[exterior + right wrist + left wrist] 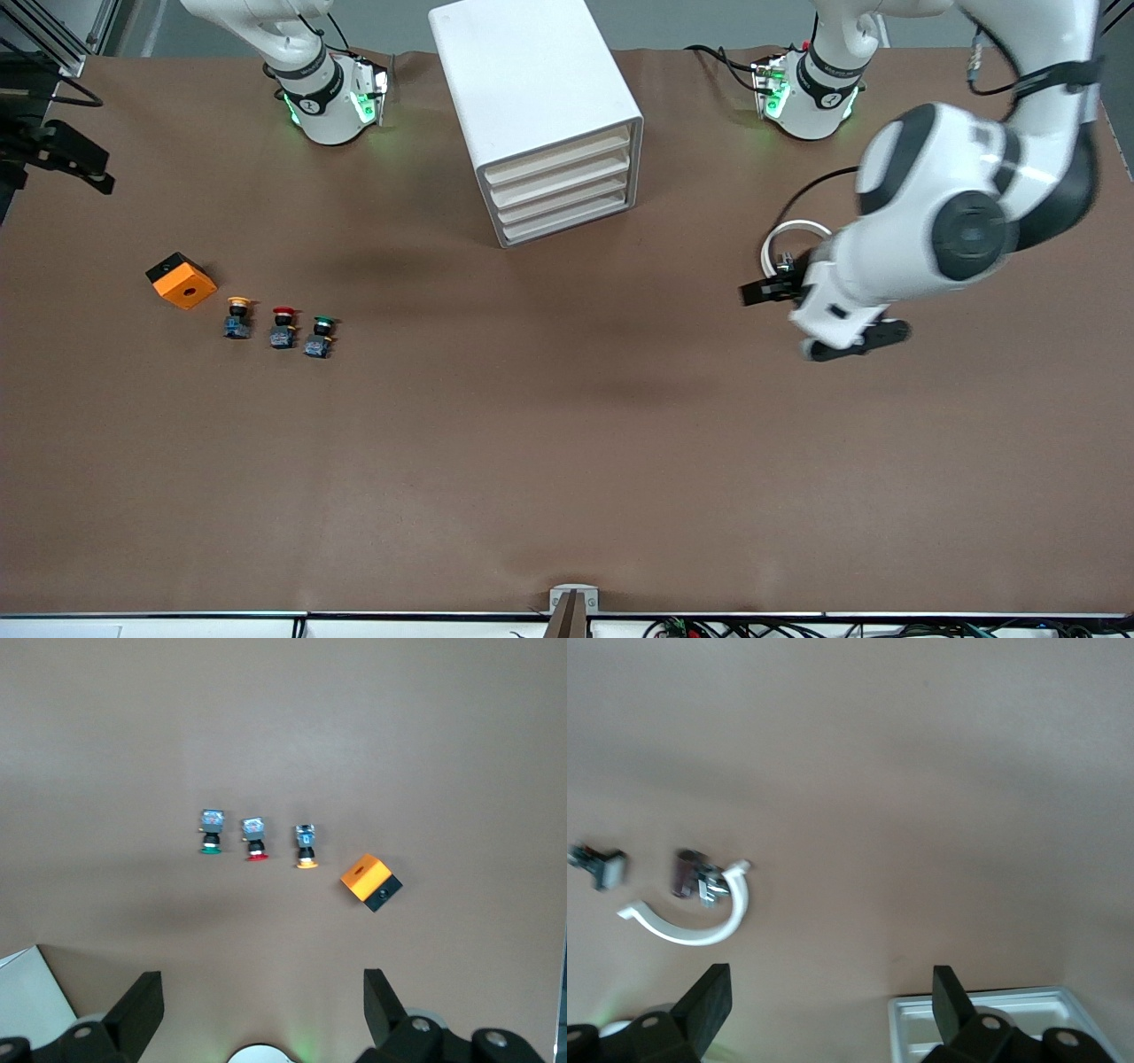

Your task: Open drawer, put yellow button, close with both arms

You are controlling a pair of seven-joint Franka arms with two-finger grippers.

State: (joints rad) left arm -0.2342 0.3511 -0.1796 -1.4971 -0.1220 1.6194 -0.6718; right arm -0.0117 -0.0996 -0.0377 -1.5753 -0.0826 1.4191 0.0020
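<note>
There are three little buttons: one yellow button (pixel 237 316), one red button (pixel 283 326) and one green button (pixel 320 336). There is one orange box (pixel 181 280). One white cabinet (pixel 536 106) has four drawers.

right arm's black two-finger gripper (pixel 263 1003): at left edge of front view, fingertips only in own wrist view | big white rounded-edge box cabinet (pixel 27 995): cut by frame edge beside one finger | left arm's black gripper (pixel 831 998): blurred; shallow white tray (pixel 992 1020) partly hidden under one finger
</note>
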